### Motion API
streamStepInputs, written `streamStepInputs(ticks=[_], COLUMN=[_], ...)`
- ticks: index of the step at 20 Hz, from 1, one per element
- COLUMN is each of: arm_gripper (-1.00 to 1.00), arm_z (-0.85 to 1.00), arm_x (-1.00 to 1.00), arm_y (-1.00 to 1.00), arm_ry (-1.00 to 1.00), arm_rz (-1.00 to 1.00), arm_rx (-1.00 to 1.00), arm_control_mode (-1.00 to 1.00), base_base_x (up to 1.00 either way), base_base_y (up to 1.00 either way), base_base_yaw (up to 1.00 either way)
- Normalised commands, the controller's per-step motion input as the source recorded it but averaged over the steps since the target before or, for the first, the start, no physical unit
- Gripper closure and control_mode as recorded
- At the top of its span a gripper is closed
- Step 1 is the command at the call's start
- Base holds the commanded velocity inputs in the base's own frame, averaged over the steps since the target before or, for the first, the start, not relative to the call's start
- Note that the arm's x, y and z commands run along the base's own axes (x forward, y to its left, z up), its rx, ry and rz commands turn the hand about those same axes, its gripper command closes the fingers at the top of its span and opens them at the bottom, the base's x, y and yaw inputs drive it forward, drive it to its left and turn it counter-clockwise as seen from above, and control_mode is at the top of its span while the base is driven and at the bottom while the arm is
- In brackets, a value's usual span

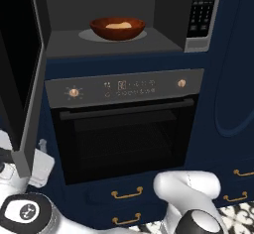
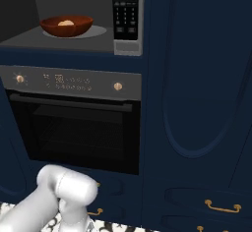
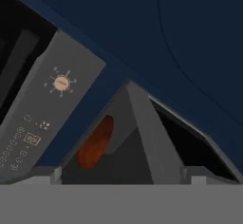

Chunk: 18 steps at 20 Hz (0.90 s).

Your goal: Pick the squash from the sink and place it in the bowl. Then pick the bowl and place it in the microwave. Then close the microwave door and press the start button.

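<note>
The reddish-brown bowl (image 1: 117,28) (image 2: 66,25) stands on the floor of the open microwave (image 1: 163,39) (image 2: 29,37). The tan squash (image 1: 119,25) (image 2: 66,23) lies inside it. The microwave door (image 1: 20,69) hangs open at the left, its grey steel edge toward me. The black keypad strip (image 1: 203,7) (image 2: 125,10) is on the cavity's right. In the rolled hand view, my gripper (image 3: 123,174) is open and holds nothing. It sits below and in front of the cavity, looking up at the bowl (image 3: 95,142). The sink is out of view.
An oven (image 1: 124,134) (image 2: 74,128) with a control panel, copper knobs (image 3: 60,82) and a bar handle sits directly under the microwave. Dark blue cabinet fronts (image 2: 197,78) fill the right. Drawers with brass handles (image 1: 127,194) lie below.
</note>
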Motion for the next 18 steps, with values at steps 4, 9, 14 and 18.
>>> streamStepInputs(ticks=[4, 9, 14, 18], arm_gripper=[-1.00, -1.00, -1.00, -1.00], arm_z=[0.55, 0.67, 0.43, 0.09], arm_x=[0.00, -0.04, -0.22, -0.45], arm_y=[0.18, -0.33, -0.97, -1.00], arm_ry=[-0.12, -0.08, -0.04, -0.09], arm_rz=[-0.09, -0.02, 0.00, 0.00], arm_rx=[0.02, 0.12, 0.21, 0.14], arm_control_mode=[-1.00, -1.00, -1.00, -1.00], base_base_x=[0.00, 0.00, 0.00, 0.00], base_base_y=[0.00, 0.00, 0.00, 0.00], base_base_yaw=[0.00, 0.00, 0.00, 0.00])
